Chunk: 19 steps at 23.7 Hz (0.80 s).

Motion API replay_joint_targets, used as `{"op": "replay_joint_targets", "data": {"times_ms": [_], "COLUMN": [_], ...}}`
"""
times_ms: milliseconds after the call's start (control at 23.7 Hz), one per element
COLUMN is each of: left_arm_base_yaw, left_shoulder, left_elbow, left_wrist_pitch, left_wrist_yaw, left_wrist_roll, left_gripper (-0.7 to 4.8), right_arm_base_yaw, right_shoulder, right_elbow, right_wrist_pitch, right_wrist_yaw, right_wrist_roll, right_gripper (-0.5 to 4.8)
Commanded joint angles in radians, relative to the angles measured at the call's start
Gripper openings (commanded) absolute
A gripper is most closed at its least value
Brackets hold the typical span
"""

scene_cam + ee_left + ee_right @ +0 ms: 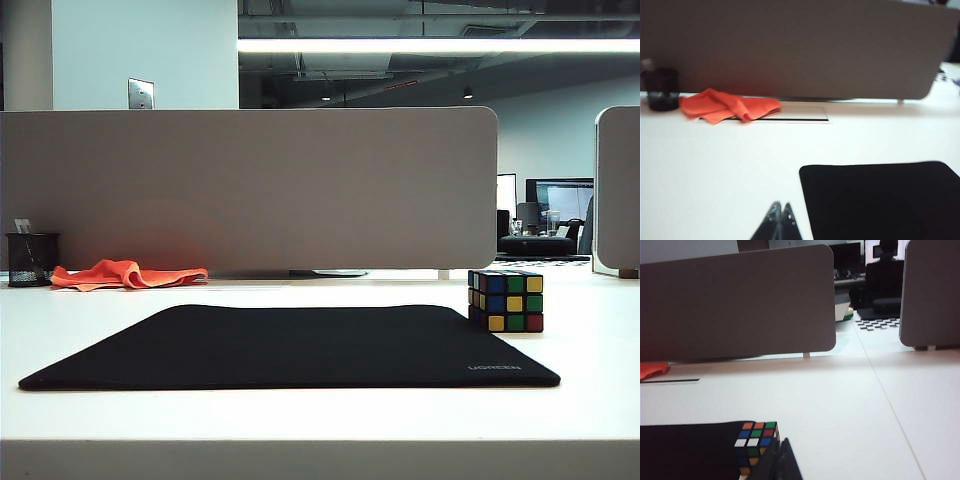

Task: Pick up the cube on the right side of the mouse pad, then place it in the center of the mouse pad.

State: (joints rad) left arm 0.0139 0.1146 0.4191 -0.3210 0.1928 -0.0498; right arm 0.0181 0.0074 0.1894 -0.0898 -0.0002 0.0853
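Cube [506,300] sits at the pad's [290,345] right edge in our exterior view, no arm in sight. Our left gripper [780,211] hovers fingers together beside the pad's left edge. Our right gripper [780,450], also pressed shut, hangs just in front of the cube; unless it spreads first, we judge it could knock it away.

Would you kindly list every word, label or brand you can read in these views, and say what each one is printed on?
"UGREEN": small grey lettering near the front right corner of the black mouse pad, read in the exterior view.
The cube shows only coloured stickers, no text.
Nothing legible on the grey divider panel, the orange cloth or the black mesh cup.
The far monitor is too small to read.
Both wrist views show no readable text.
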Motion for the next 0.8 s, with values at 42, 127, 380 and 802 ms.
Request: {"op": "replay_joint_targets", "data": {"times_ms": [42,127,380,802], "left_arm_base_yaw": [-0.002,-0.011,-0.086,-0.170], "left_shoulder": [0.099,0.167,0.335,0.427], "left_elbow": [0.090,0.135,0.223,0.277], "left_wrist_pitch": [0.000,0.002,-0.021,-0.032], "left_wrist_yaw": [0.041,0.062,0.148,0.124], "left_wrist_roll": [0.087,0.154,0.169,0.147], "left_gripper": [-0.06,-0.06,-0.06,0.51], "right_arm_base_yaw": [-0.001,-0.001,0.000,0.005], "right_shoulder": [0.028,0.053,0.211,0.516], "right_elbow": [0.074,0.112,0.287,0.546], "right_wrist_pitch": [-0.072,-0.112,-0.260,-0.401], "right_wrist_yaw": [0.005,0.005,-0.003,-0.134], "right_wrist_roll": [0.001,0.001,0.000,0.044], "right_gripper": [-0.03,-0.03,-0.04,-0.04]}}
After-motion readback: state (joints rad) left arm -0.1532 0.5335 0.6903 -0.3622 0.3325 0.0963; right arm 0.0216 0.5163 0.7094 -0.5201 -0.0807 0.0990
